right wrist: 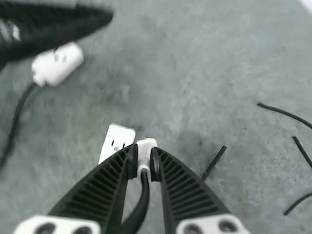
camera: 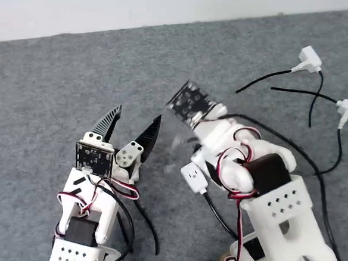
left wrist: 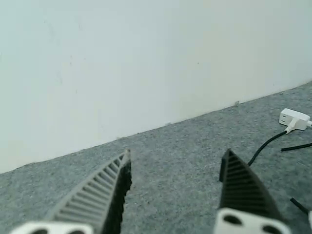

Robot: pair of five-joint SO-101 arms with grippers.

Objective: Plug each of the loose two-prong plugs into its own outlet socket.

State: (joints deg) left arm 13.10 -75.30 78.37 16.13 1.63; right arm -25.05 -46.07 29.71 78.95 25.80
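Right pincer (right wrist: 143, 152) is closed on a plug (right wrist: 145, 144), its long axis along the fingers (right wrist: 107, 185); a socket (right wrist: 116, 141) lies just ahead. Left pincer (camera: 139, 113), open, stands at 9 o'clock from the right wrist (camera: 212, 119).

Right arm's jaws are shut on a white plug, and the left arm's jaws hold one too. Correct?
Half right. The right gripper has its jaws shut on the white plug, but the left gripper holds nothing: its jaws stand open over the carpet, as the left wrist view shows.
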